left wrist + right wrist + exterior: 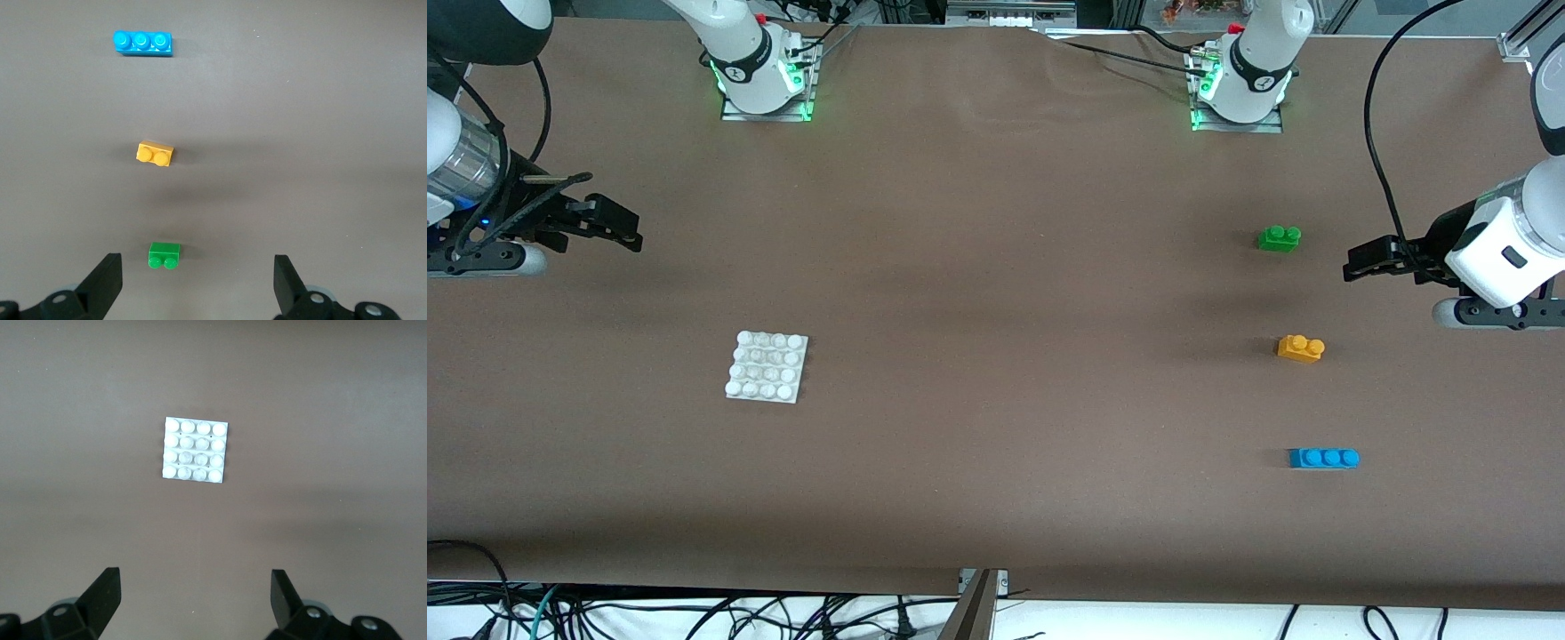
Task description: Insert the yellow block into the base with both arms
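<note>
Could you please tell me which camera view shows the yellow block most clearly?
The left wrist view: the yellow block sits central, both studs distinct. The front view shows it smaller, between green and blue bricks. The right wrist view misses it.

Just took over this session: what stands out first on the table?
Three bright bricks line up toward the left arm's end: green brick farthest from the front camera, yellow block in the middle, blue brick nearest. The white base sits alone toward the right arm's end. Left claw and right claw wait open.

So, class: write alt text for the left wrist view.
Three toy bricks lie in a row on brown table: green brick closest to the open left gripper, then the yellow block, then a blue three-stud brick.
</note>
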